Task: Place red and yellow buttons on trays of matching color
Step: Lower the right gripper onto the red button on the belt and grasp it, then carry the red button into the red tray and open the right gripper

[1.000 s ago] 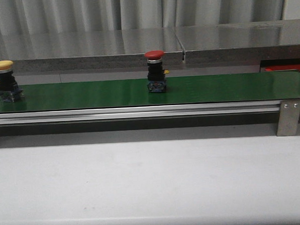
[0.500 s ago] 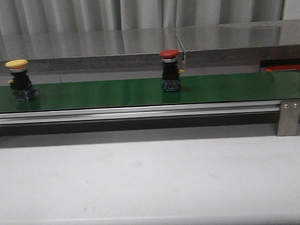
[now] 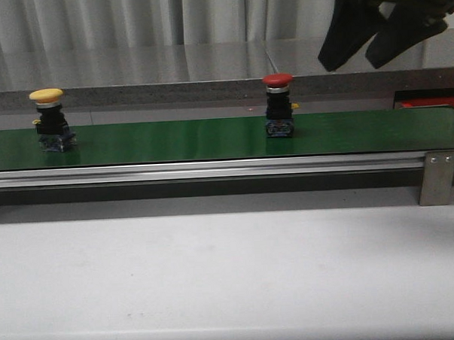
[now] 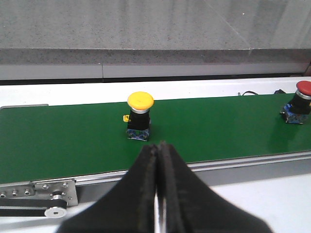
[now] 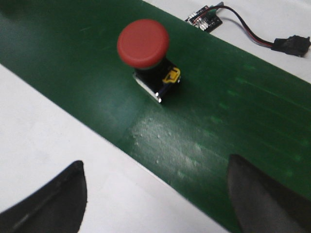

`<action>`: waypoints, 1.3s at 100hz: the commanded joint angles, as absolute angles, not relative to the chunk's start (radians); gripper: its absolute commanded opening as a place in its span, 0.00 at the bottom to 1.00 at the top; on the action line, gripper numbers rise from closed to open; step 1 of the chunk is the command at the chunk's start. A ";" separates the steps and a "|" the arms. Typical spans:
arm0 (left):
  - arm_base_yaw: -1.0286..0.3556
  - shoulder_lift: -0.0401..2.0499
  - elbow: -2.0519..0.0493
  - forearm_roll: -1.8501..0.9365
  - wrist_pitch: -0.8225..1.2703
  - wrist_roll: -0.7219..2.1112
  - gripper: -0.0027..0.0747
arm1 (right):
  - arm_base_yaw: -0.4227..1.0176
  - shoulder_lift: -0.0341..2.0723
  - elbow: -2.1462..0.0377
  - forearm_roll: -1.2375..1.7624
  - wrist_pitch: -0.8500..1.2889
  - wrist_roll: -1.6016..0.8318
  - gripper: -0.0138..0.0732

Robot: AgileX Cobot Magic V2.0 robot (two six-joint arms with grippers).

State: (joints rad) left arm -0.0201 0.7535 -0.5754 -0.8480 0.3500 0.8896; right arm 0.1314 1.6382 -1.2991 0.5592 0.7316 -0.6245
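A red mushroom-head push button [image 3: 278,104] on a black and blue switch body stands upright on the green conveyor belt [image 3: 173,141], right of the belt's middle; in the right wrist view the same red button [image 5: 144,44] shows a small yellow tab on the side of its body. A yellow mushroom-head push button [image 3: 49,118] of the same build stands upright well to the left on the same belt, and it also appears in the left wrist view [image 4: 140,114], just beyond the closed fingertips. The right gripper [image 3: 366,42] hangs in the air above and to the right of the red button, its black fingers spread wide and touching nothing. The left gripper [image 4: 158,148] has its two black fingers pressed together with nothing between them, on the near side of the belt. A silver metal rail [image 3: 204,170] runs along the belt's near edge, and a white table surface [image 3: 231,275] lies nearer still.
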 commanded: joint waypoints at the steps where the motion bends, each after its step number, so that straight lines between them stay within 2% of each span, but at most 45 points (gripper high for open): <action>1: -0.029 0.754 -0.604 -0.877 0.302 0.892 0.01 | 0.138 1.663 -1.386 0.574 0.703 -0.643 0.84; 50: -0.029 0.754 -0.604 -0.877 0.302 0.892 0.01 | 0.143 1.878 -1.606 0.571 0.704 -0.657 0.82; 60: -0.029 0.754 -0.604 -0.877 0.302 0.892 0.01 | 0.143 1.914 -1.631 0.571 0.701 -0.657 0.74; 77: -0.029 0.754 -0.604 -0.877 0.302 0.892 0.01 | 0.143 1.919 -1.640 0.571 0.711 -0.657 0.41; 84: -0.029 0.754 -0.604 -0.877 0.302 0.892 0.01 | 0.138 1.908 -1.642 0.571 0.718 -0.656 0.33; 102: -0.029 0.754 -0.604 -0.877 0.302 0.892 0.01 | 0.065 1.877 -1.724 0.564 0.828 -0.648 0.33; 130: -0.029 0.754 -0.604 -0.877 0.302 0.892 0.01 | -0.188 1.908 -2.007 0.380 0.929 -0.475 0.33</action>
State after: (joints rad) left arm -0.0201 0.7535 -0.5754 -0.8480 0.3500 0.8896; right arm -0.1126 1.9487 -1.9047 0.4150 0.9432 -0.5133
